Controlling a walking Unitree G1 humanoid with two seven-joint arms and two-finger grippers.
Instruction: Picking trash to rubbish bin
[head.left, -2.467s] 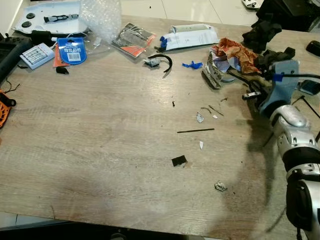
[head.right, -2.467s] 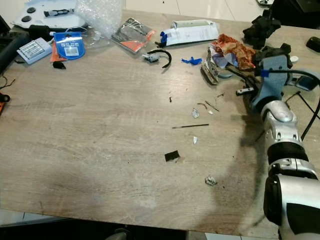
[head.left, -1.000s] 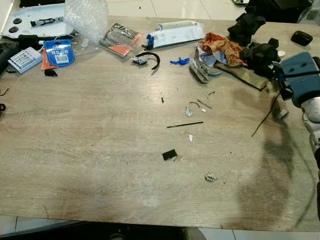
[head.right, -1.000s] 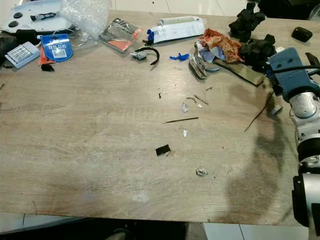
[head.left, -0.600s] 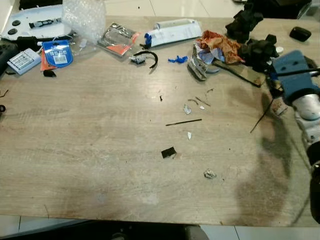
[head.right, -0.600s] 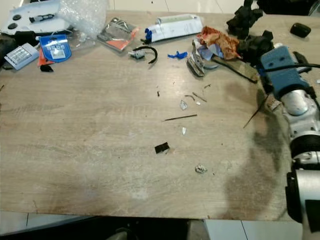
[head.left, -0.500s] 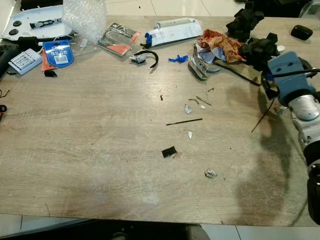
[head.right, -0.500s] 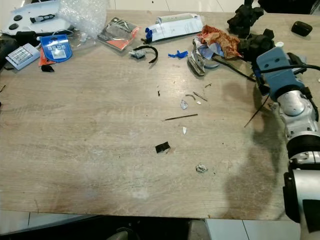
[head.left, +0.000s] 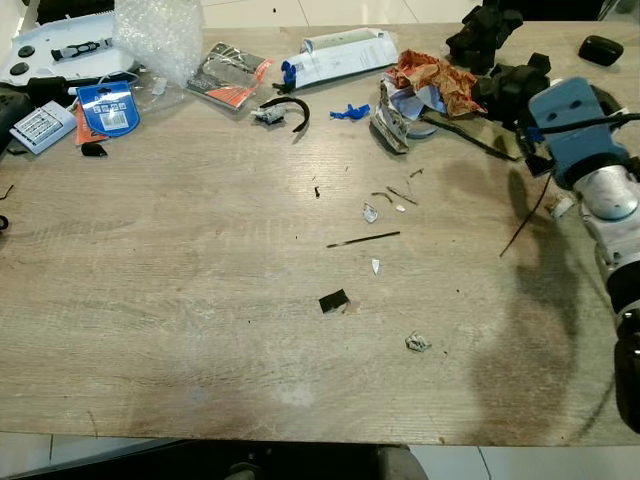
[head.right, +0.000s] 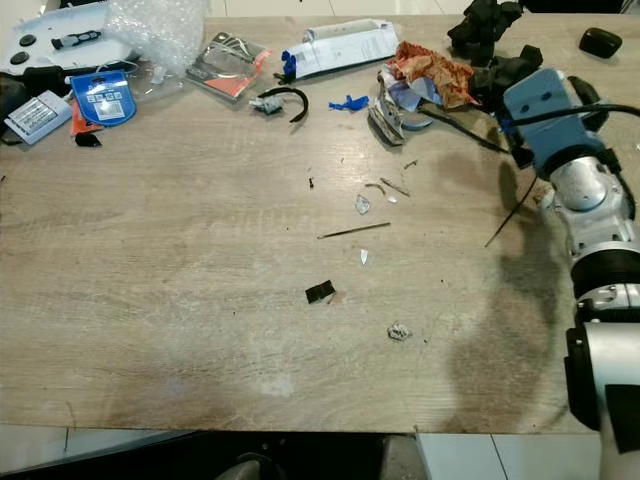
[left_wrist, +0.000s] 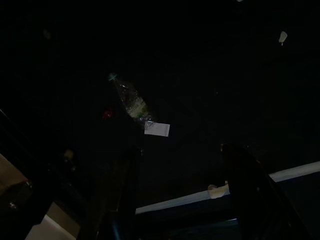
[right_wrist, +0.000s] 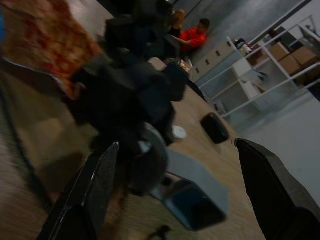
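Observation:
Small trash is scattered on the wooden table (head.left: 180, 300): a black scrap (head.left: 334, 300), a crumpled bit (head.left: 417, 343), a thin black stick (head.left: 362, 239) and white shards (head.left: 370, 213). A crumpled orange-brown wrapper (head.left: 432, 75) and a foil wrapper (head.left: 390, 105) lie at the far right. My right arm's blue wrist (head.left: 575, 130) hovers at the right edge, just beside a black foam lump (head.left: 510, 85). In the right wrist view my right gripper (right_wrist: 176, 145) stands open with that lump (right_wrist: 135, 95) between its spread fingers, not gripped. My left gripper (left_wrist: 180, 149) hangs idle in the dark, open.
Bubble wrap (head.left: 158, 35), a blue pack (head.left: 108, 108), a white device (head.left: 60, 45) and a paper packet (head.left: 345, 55) line the far edge. A thin dark strip (head.left: 520, 225) lies by my right wrist. A plastic bottle (left_wrist: 131, 102) lies in the rubbish bin. A person in red (right_wrist: 192, 35) sits far off.
The camera has shifted. My right arm swung from the wrapper pile out to the table's right edge, then came back a little toward the black foam lump.

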